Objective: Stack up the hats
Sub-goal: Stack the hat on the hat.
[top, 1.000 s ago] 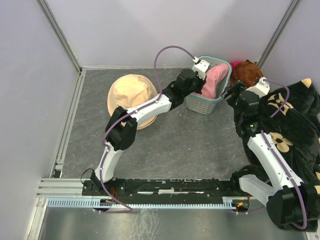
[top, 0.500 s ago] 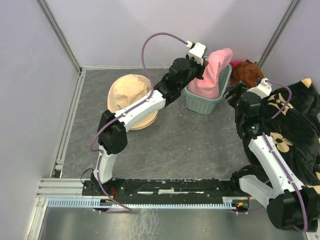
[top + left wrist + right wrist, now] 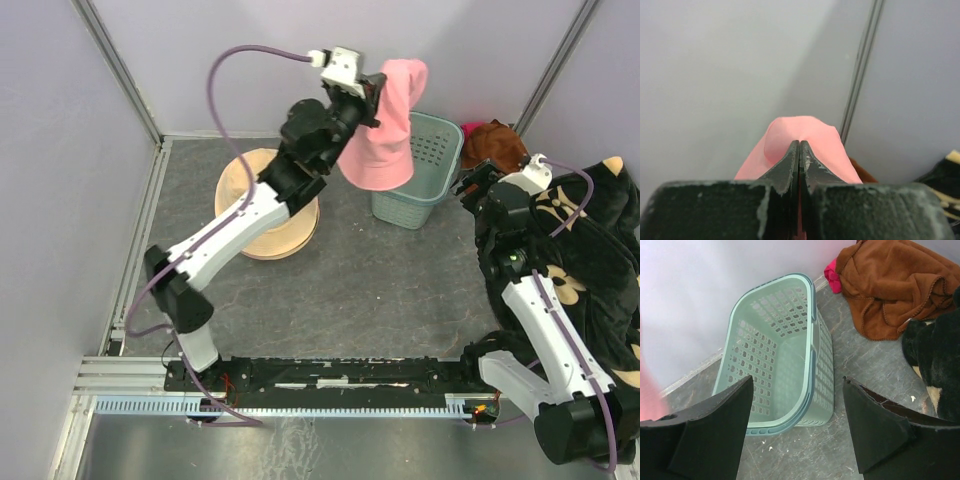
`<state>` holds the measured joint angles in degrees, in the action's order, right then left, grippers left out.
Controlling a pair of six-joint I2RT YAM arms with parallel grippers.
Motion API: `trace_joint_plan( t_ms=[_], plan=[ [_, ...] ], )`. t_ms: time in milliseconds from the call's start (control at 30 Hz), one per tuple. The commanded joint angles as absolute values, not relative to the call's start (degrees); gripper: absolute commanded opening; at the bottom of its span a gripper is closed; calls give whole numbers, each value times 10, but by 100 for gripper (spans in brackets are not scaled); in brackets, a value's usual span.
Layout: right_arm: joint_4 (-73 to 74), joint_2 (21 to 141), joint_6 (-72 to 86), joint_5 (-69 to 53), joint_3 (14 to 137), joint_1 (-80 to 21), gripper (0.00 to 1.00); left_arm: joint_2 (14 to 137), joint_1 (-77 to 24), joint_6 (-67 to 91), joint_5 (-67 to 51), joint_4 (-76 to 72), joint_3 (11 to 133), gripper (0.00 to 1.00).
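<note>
Above the surface's far edge, near twelve o'clock, the left claw point(image 3: 374, 92) is clamped tight on one pink hat point(image 3: 383, 150), now lifted clear of the single teal basket point(image 3: 420, 205) it still dipped into a second ago. One beige hat point(image 3: 245, 180) lies unmoved at ten o'clock. The right claw point(image 3: 468, 186) gapes wide, holding nothing, beside the basket at two o'clock.
</note>
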<state>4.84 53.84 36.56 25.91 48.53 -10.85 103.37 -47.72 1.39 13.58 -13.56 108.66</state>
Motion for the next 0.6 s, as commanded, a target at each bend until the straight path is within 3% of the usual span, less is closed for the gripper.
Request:
trace_joint_plan(
  t_ms=[0, 333, 567],
  plan=[
    [51, 522, 367, 242, 521, -107, 79, 923, -482, -25, 193, -189, 1074, 3],
    [80, 556, 371, 176, 565, -129, 78, 764, -492, -60, 345, -115, 982, 3],
    [75, 596, 357, 205, 591, -201, 78, 711, -492, -71, 402, -106, 886, 3]
  ],
)
